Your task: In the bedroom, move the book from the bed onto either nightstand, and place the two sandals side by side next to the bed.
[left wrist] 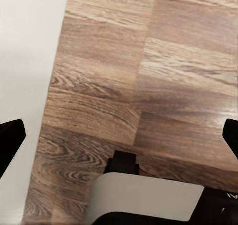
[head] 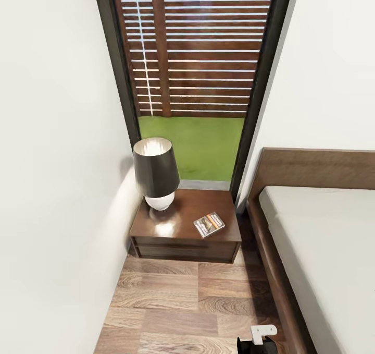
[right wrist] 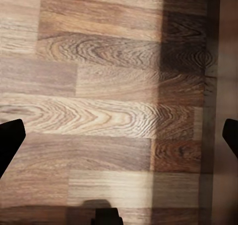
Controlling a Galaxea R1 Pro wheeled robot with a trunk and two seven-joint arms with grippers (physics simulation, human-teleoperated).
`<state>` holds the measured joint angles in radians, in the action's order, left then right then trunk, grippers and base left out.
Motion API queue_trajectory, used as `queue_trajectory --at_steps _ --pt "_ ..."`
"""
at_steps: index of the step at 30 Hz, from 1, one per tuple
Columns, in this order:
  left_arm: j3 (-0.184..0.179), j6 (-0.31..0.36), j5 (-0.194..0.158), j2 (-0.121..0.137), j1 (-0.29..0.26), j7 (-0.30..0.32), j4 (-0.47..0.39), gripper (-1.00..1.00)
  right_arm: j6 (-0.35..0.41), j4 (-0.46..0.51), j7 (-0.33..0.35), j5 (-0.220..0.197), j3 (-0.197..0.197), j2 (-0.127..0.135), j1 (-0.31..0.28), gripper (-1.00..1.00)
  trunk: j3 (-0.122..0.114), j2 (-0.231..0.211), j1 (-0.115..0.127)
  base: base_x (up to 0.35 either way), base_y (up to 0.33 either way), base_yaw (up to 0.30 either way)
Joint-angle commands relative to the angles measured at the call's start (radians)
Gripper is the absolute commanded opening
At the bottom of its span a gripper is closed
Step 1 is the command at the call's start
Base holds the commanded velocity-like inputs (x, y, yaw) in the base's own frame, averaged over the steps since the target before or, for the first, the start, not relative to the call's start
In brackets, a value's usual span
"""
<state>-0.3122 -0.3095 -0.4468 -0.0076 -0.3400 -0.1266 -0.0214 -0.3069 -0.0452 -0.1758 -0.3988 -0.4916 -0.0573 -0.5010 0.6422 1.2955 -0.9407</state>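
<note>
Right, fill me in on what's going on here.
Nothing is being handled right now. The book lies flat on the nightstand, beside a lamp and next to the bed. Both wrist views look down at bare wood floor, and the left gripper and right gripper are open and empty.

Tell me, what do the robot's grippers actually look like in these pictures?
Little of them shows. Each wrist view shows two black fingertips at its side edges: the left gripper over wood floor, the right gripper likewise. The left wrist view also shows a white rounded body part with a black block on it.
</note>
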Motion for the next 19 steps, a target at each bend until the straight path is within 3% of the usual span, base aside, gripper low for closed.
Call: queue_trajectory --at_steps 1,8,19 --pt "-0.009 -0.002 -0.005 0.004 0.003 -0.005 0.001 1.00 -0.006 -0.004 -0.001 -0.008 -0.008 -0.001 -0.002 1.00 0.001 0.000 0.000 0.000 0.000 0.000" --pt "-0.010 -0.003 -0.004 0.024 0.032 -0.008 0.000 1.00 -0.006 -0.004 -0.001 -0.008 -0.008 -0.001 -0.001 1.00 0.001 0.000 0.000 0.000 0.000 0.000" --pt "-0.010 -0.003 -0.004 0.025 0.035 -0.007 0.000 1.00 -0.006 -0.004 -0.001 -0.008 -0.008 -0.001 -0.002 1.00 0.001 0.000 0.000 0.000 0.000 0.000"
